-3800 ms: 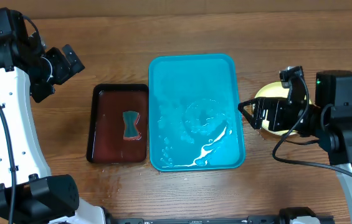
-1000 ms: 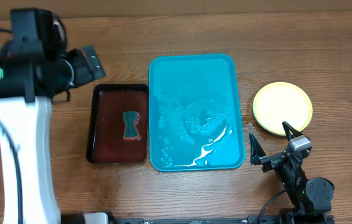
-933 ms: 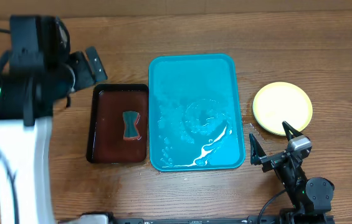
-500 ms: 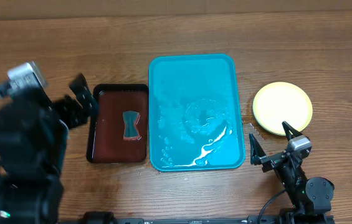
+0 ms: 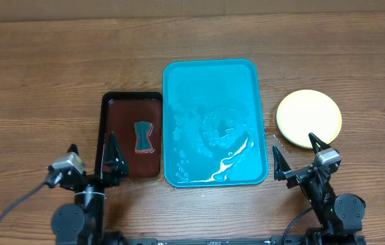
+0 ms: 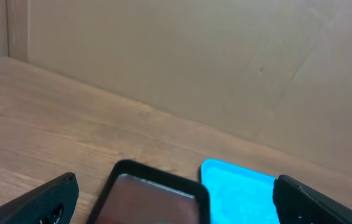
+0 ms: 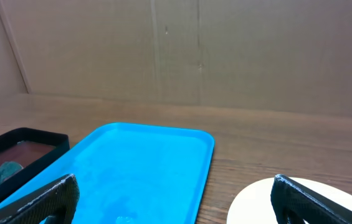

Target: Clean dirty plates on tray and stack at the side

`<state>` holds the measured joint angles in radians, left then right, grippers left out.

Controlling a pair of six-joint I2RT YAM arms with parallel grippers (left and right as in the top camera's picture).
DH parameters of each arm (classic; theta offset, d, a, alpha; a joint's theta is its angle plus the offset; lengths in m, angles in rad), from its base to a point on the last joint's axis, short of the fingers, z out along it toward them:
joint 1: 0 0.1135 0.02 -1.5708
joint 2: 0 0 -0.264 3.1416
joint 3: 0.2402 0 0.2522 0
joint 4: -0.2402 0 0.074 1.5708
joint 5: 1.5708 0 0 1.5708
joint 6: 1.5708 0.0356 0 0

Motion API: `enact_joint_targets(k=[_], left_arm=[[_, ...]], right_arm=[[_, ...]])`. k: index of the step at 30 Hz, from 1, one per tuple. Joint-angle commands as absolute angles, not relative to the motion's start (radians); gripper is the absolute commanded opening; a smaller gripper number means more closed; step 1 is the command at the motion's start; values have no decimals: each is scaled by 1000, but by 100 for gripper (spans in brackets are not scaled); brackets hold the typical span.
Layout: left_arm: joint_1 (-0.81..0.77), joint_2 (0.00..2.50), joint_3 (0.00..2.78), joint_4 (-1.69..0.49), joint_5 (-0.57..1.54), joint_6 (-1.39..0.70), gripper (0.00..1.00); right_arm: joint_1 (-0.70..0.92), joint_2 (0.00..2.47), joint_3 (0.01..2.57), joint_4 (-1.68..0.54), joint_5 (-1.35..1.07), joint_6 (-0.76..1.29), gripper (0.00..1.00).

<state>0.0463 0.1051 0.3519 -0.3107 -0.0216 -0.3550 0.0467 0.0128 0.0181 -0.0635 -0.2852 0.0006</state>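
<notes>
Sitting right of frame, the plate looks light, stiff, probably slick; I'd pinch the rim. Left gripper (image 5: 91, 151) and right gripper (image 5: 294, 148) gape wide, empty.

Bright, even light falls from overhead, leaving only thin, soft shadows. White glare streaks the wet floor of the tray (image 5: 192, 82) near its front right corner. Both wrist views look slightly soft, perhaps from low resolution.
</notes>
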Motion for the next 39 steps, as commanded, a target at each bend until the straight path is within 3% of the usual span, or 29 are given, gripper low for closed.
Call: enact_joint_targets(k=[1, 13, 39], left_arm=[[59, -2, 258, -278, 20, -336, 100], [24, 2, 3, -44, -89, -337, 100], [-28, 4, 5, -69, -85, -329, 100]], right_arm=[[51, 5, 8, -57, -290, 3, 100], [51, 5, 8, -57, -290, 3, 100], [51, 5, 8, -57, -290, 3, 100]])
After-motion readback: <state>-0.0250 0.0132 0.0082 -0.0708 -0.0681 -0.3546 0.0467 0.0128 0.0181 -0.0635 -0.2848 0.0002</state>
